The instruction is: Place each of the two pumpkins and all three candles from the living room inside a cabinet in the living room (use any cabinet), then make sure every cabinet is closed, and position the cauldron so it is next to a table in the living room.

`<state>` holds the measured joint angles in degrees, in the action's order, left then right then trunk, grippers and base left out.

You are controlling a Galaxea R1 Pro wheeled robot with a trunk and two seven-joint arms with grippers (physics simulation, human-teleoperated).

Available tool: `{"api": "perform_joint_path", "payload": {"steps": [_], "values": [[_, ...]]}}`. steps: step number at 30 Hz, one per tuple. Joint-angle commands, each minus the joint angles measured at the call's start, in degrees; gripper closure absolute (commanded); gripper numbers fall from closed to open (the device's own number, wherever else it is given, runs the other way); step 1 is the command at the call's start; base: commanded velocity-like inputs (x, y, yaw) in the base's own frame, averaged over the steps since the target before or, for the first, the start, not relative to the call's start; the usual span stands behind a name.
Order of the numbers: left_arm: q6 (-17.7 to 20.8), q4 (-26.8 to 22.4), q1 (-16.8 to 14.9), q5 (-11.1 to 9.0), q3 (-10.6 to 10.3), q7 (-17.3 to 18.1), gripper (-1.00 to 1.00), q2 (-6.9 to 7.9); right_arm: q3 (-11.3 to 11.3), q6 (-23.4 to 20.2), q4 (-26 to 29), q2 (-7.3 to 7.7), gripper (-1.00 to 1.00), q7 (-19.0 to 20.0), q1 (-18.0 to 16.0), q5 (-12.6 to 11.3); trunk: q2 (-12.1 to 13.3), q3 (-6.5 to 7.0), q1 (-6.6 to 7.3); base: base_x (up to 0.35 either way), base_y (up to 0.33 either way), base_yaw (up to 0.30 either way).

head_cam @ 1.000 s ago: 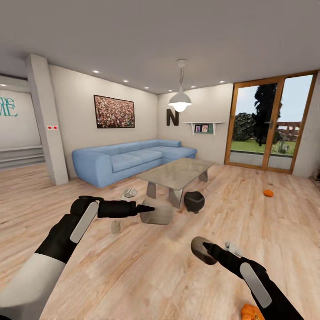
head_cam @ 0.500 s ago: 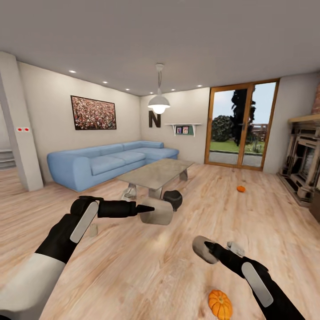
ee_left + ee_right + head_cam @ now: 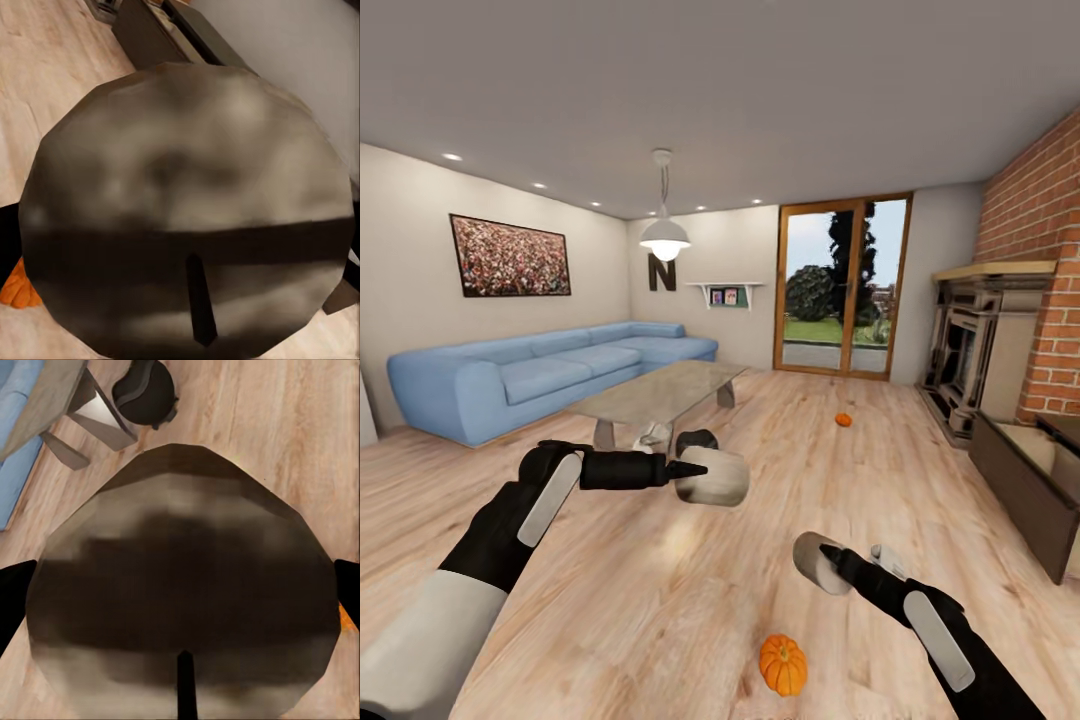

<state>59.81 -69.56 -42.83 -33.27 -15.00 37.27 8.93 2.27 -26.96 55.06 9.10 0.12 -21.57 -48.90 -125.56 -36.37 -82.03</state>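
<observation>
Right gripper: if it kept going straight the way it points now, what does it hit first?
Past the candle it holds, the right gripper points toward bare floor, with the cauldron and table leg beyond. Floor first, likely; depth is unclear.

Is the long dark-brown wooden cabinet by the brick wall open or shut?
Open. In the head view the dark-brown cabinet has a front standing out, its pale inside showing, beside the stone fireplace.

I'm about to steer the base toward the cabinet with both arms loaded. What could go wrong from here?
1. The near pumpkin lies on the floor just ahead of the right pincer; rolling forward may knock it away.
2. Each pincer carries a candle: the left pincer grips its candle near one end, so a jolt might drop it.
3. The cabinet drawer stands open and juts out, so the base might clip it.
</observation>
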Motion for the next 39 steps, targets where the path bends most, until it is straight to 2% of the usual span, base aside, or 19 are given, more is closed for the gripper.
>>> {"api": "perform_joint_path", "payload": {"steps": [1, 20, 27, 33, 39], "values": [[0.2, -0.1, -0.1, -0.1, 0.0, 0.3, 1.00, 0.03, 0.1, -0.1, 0.0, 0.04, 1.00, 0.0, -0.1, -0.3, 0.0, -0.01, 0.02, -0.062, -0.284, -0.249], [0.2, 0.2, -0.1, -0.1, 0.0, 0.3, 1.00, 0.06, 0.1, 0.0, -0.3, 0.04, 1.00, 0.1, -0.1, -0.4, 0.0, 0.90, 0.02, -0.007, -0.289, -0.241], [0.2, 0.2, -0.1, -0.1, 0.0, 0.3, 1.00, 0.05, -0.2, -0.1, -0.6, 0.10, 1.00, 0.0, -0.1, -0.4, 0.0, 0.79, 0.02, 0.000, -0.294, -0.049], [0.0, 0.2, 0.1, -0.2, 0.0, 0.3, 1.00, 0.07, -2.0, -0.2, -1.4, 0.12, 1.00, 0.0, -0.1, -0.3, 0.0, 0.30, 0.02, 0.000, -0.295, -0.006], [-1.5, -0.1, 1.1, -0.2, 0.0, 0.4, 1.00, 0.04, -2.4, -0.2, -1.6, 0.13, 1.00, 0.0, -0.1, -0.3, 0.0, -0.26, 0.02, 0.003, -0.119, -0.001]]}}
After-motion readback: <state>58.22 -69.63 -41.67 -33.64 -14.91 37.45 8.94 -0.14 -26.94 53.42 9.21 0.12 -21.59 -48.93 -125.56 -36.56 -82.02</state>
